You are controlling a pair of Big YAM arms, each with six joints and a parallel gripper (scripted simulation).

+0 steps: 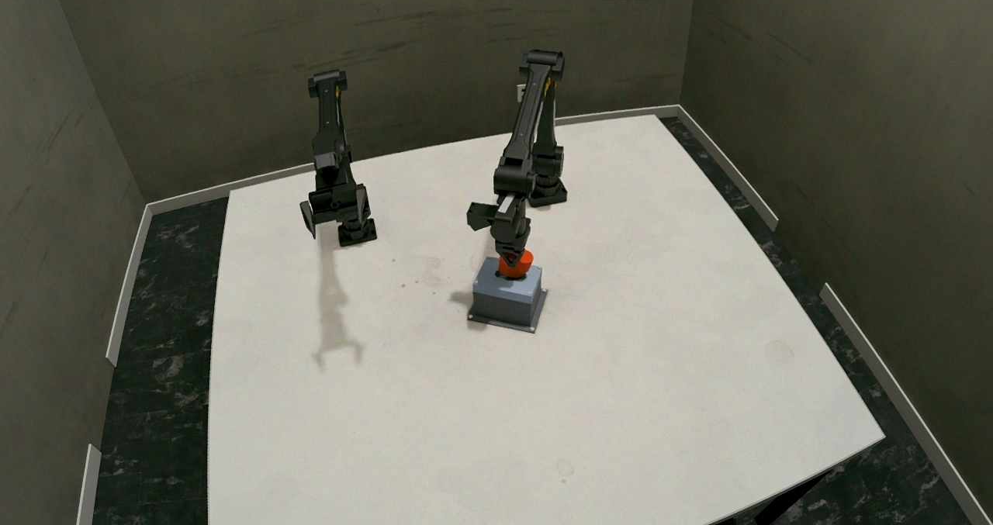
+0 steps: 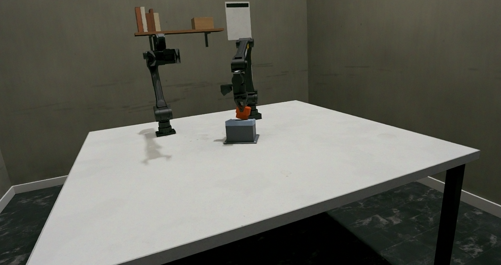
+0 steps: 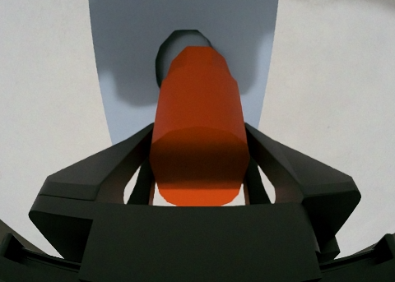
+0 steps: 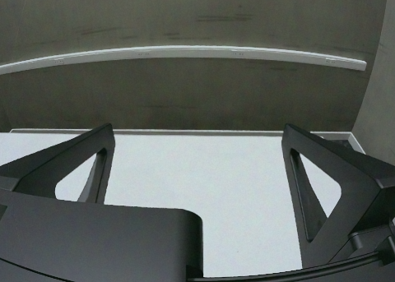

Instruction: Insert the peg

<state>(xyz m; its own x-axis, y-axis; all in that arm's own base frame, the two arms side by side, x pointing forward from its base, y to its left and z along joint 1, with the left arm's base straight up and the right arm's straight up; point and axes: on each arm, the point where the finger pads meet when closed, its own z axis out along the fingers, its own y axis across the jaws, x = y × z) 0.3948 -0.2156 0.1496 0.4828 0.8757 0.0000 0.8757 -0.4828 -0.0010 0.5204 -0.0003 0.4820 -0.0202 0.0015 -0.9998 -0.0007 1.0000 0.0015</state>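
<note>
An orange peg (image 1: 523,264) (image 2: 247,113) (image 3: 197,105) is tilted over the blue-grey plate (image 1: 488,286) (image 2: 240,123) (image 3: 123,27), which tops a grey block. My left gripper (image 1: 512,260) (image 2: 241,108) (image 3: 199,131) is shut on the peg, a finger on each side. In the left wrist view the peg's lower end overlaps the hole (image 3: 174,48); the hole's left and far parts show past it. The peg's end is off toward the near right side. Whether it touches the rim cannot be told. My right gripper (image 4: 197,132) is open and empty, away from the plate.
The block has a flange (image 1: 503,325) (image 2: 241,143) around its foot on the white table (image 1: 624,383) (image 2: 280,193). The right arm (image 1: 330,119) (image 2: 159,88) stands raised to one side, well apart from the block. A shelf (image 2: 175,32) hangs on the wall behind.
</note>
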